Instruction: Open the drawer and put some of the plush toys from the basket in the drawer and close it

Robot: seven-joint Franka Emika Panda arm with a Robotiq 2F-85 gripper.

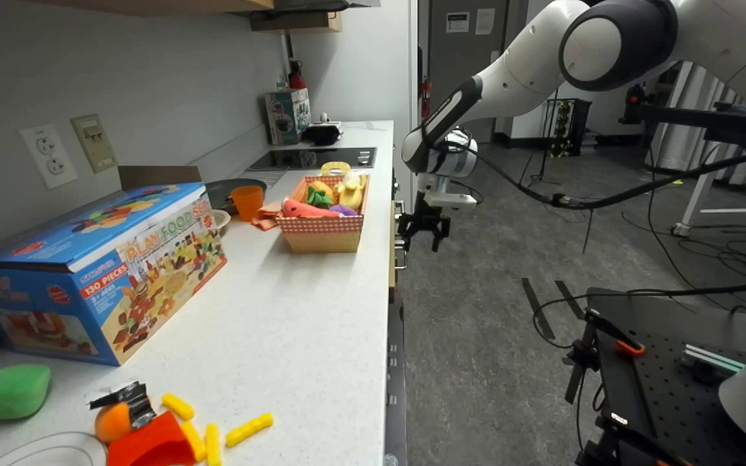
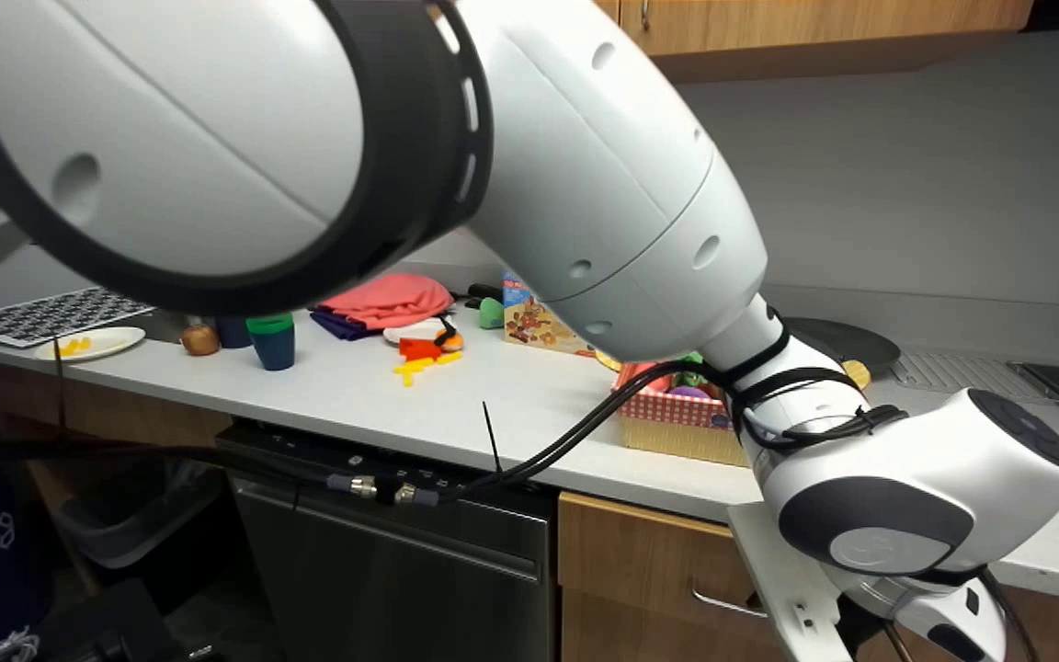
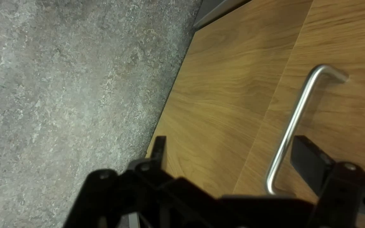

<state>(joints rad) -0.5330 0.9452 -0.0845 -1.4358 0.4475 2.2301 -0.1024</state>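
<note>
The drawer has a wooden front [image 3: 353, 120] with a silver bar handle [image 3: 288, 133], and it looks shut. In the wrist view my gripper [image 3: 231, 148] is spread wide over the wooden fronts. The handle lies within the gap, close to the right-hand finger [image 3: 306, 166]; nothing is gripped, and I cannot tell whether that finger touches it. An exterior view has the gripper [image 1: 422, 241] beside the counter front, below top level. On the counter stands the red-checked basket [image 1: 321, 241], holding several plush toys, among them a yellow banana [image 1: 350, 193] and a watermelon slice [image 1: 308, 210].
The counter edge [image 1: 379, 336] overhangs the drawer fronts. A large blue play food box [image 1: 153, 259] stands against the wall, with an orange cup [image 1: 247, 200] behind the basket. A black dishwasher [image 2: 401, 561] sits beside the drawer. Loose cables [image 2: 585, 441] hang along the arm.
</note>
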